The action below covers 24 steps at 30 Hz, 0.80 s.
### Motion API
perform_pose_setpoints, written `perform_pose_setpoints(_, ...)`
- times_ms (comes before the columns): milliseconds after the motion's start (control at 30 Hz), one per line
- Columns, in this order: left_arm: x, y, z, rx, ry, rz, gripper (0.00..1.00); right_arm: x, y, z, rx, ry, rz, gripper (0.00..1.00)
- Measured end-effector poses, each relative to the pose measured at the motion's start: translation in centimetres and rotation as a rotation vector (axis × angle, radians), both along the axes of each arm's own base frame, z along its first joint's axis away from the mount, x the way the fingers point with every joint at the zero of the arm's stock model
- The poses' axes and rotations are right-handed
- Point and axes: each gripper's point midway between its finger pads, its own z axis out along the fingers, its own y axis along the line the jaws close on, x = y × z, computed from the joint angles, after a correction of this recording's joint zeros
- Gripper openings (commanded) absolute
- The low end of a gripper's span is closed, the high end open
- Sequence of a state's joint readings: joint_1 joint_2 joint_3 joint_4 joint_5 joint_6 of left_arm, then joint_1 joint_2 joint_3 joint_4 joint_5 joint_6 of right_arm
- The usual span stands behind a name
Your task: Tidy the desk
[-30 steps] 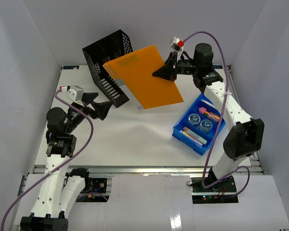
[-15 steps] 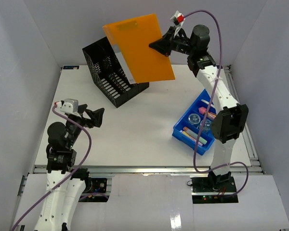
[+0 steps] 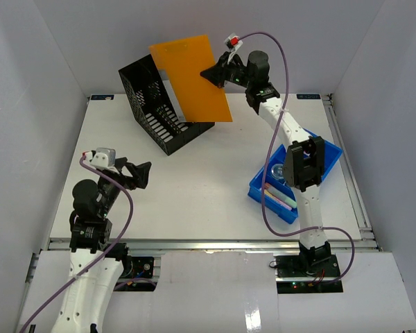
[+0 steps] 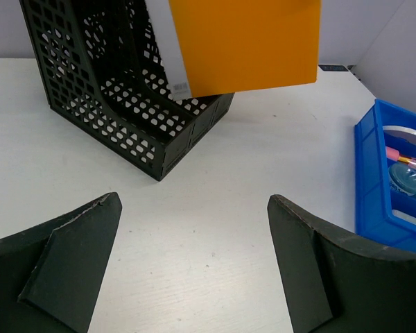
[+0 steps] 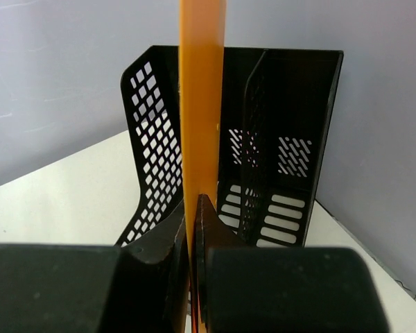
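Your left gripper (image 4: 194, 208) hangs well above the desk (image 3: 194, 184), fingers spread wide with nothing between them. The white tabletop lies right under it and runs ahead to the rack (image 3: 152, 94). Park that arm there, or bring it up to brace the rack's near corner if you judge a nudge could slide it.

The folder (image 3: 191, 76) is in the air, above and partly in front of the rack. Your right gripper (image 3: 210, 73) pinches it tight at its edge, well above the desk. From that wrist the folder shows edge-on, in line with the slot between the rack's left wall and its divider. Keep to that line, come down straight and slow, and let go only once the bottom edge is well inside. Watch the lower corner: catching the mesh rim would likely tip the rack. The tray (image 3: 253, 189) sits behind and below that gripper, out of the way.
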<state>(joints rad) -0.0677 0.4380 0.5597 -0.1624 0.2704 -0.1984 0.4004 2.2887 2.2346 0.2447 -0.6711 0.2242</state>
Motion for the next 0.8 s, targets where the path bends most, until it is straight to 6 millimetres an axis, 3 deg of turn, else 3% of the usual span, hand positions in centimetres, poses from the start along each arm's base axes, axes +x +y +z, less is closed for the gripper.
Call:
perform_pose_setpoints(167,-0.1,-0.2,-0.8,-0.003,0.014,-0.012,0.98,-0.2,2.6,-1.2,-0.010,-0.016,-0.015,0.08)
perform_pose_setpoints(467,-0.3,-0.6,-1.3,-0.003,0.030,-0.034,0.98,-1.7,7.6,-0.8,0.012,-0.075,-0.084,0.08)
perform_pose_setpoints(667,-0.4,-0.8,-1.3,-0.004,0.028,-0.047,0.98,-1.1,7.8,-3.3,-0.016,-0.096,-0.135,0.13)
perform_pose_setpoints(800,-0.5,-0.9,-1.2,-0.008,0.023,-0.057,0.98,-0.8,7.6,-5.5,-0.038,-0.093,-0.143,0.25)
